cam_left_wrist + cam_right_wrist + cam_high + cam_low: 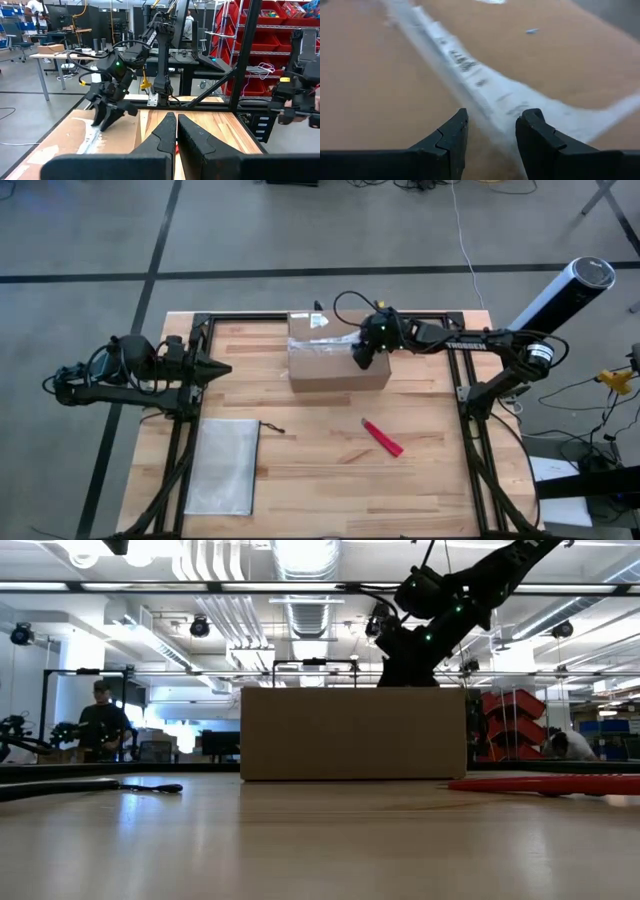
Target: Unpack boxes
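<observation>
Cardboard dominates the far middle of the table (pixel 430 480): the brown box (pixel 338 360) sits there closed, its top crossed by a strip of clear packing tape (pixel 485 95) and carrying a white label (pixel 318 321) toward the far edge. Going from left to right in the high view, the left arm waits at the left edge of the table, its left gripper (pixel 218 369) pointing toward the box but well apart from it; in its own wrist view the two dark fingers (pixel 162 137) lie close together with only a thin slit between them, holding nothing. Near that arm, on the near left of the wood, lies a flat grey-white zip pouch (pixel 224 466). Next comes the box, and just right of its middle the right gripper (pixel 365 356) hangs over the top face, reaching in from the right side. The right wrist view looks down at a slant on the cardboard: the fingers (pixel 451 137) stand apart, one on each side of the tape strip, with the tape running between them; whether the tips touch the box top cannot be told. From the low view the same gripper (pixel 408 670) shows above the right part of the box's top edge. Toward the near right of the box, apart from it on bare wood, lies a small red utility knife (pixel 382 438).
</observation>
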